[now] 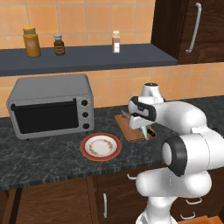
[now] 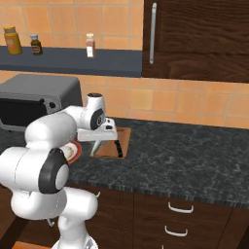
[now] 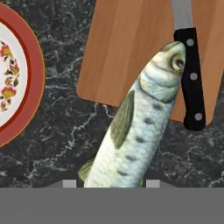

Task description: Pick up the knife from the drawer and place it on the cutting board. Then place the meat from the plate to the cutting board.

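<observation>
My gripper [image 3: 110, 183] is shut on the middle of the meat [image 3: 140, 127], a pale grey-green fish with its head pointing forward. Its head is over the near edge of the cutting board [image 3: 127, 48], beside the black handle of the knife [image 3: 191, 78]. The knife lies flat on the board with its silvery blade pointing away. In the left base view the gripper [image 1: 142, 127] holds the meat [image 1: 144, 131] just above the cutting board [image 1: 129, 127]. The plate [image 1: 101, 146] lies left of the board with nothing on it. From the right, the meat [image 2: 96, 146] dangles at the cutting board [image 2: 122, 138].
A grey toaster oven [image 1: 50, 105] stands at the back left of the dark stone counter [image 2: 194, 155]. Jars line a shelf [image 1: 87, 57] above. Dark drawer fronts [image 2: 177, 209] sit under the counter; which one is the task's drawer I cannot tell.
</observation>
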